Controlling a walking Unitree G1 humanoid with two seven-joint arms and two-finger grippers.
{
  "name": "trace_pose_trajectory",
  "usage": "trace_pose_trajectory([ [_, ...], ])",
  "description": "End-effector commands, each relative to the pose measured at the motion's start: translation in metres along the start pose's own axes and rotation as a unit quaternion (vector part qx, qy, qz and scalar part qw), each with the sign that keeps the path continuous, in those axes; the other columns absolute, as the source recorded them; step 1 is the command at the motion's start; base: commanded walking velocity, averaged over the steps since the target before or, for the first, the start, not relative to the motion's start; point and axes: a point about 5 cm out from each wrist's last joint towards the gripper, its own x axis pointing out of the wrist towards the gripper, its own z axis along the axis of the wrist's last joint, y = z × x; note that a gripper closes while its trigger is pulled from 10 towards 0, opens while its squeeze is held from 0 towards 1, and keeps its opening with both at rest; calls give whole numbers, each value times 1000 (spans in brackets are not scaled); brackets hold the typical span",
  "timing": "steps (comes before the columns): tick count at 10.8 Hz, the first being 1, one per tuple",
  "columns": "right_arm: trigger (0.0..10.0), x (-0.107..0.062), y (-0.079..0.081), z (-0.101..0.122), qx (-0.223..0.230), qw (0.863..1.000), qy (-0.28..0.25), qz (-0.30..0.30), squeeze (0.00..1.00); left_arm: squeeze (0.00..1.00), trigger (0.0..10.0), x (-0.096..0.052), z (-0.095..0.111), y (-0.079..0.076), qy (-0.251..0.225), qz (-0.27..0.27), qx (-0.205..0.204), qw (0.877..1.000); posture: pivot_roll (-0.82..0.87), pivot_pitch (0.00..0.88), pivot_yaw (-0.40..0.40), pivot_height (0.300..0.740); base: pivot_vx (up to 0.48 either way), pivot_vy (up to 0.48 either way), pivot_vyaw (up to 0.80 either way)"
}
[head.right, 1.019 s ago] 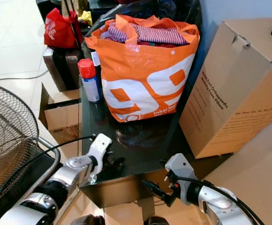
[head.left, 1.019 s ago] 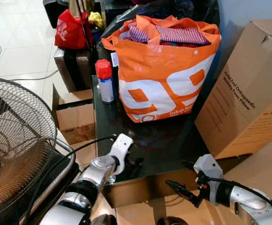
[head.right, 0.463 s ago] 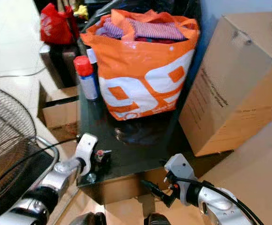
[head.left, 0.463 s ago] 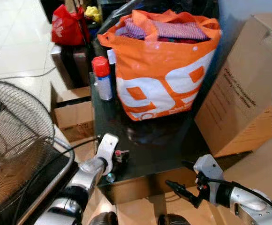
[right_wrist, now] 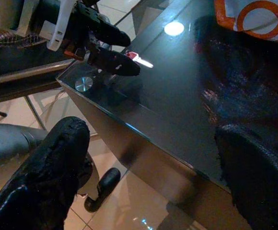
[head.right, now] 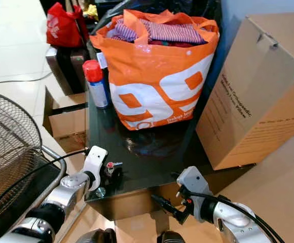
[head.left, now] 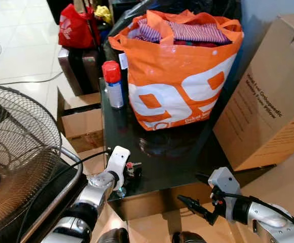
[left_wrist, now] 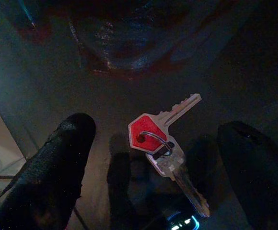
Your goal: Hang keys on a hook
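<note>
Dark glass tabletop (head.left: 177, 162), near-left corner: your left gripper (left_wrist: 153, 158) hangs released, fingers spread either side of the two silver keys on a ring, one red-capped (left_wrist: 165, 139), lying flat between them. Their long axes look to splay apart in a V, though dim light blurs this. Right gripper (head.left: 197, 208), also spread, waits off the table's front edge, farther away. Orange woven shopping bag (head.left: 180, 76) holds striped clothes.

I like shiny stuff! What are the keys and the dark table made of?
The keys look like silvery metal, since the blades glint; one has a red head, probably plastic. The table looks like dark glass: its top mirrors the orange bag and shows a see-through edge.
</note>
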Motion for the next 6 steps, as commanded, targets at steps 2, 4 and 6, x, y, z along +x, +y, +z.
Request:
trace_pose_trajectory([
  [2,10000,-5,-3,1,-6,1000,3,-9,0,0,10000,7,-5,-22,36,-57,2,998,-237,136,60,740,0,0,0],
  [4,10000,-6,-3,0,-8,1000,5,-11,0,0,10000,13,9,-31,25,-73,1,997,-243,136,63,740,0,0,0],
  [6,10000,-6,-3,1,-9,1000,5,-12,0,0,10000,17,19,-38,16,-83,-1,996,-243,134,66,740,0,0,0],
])
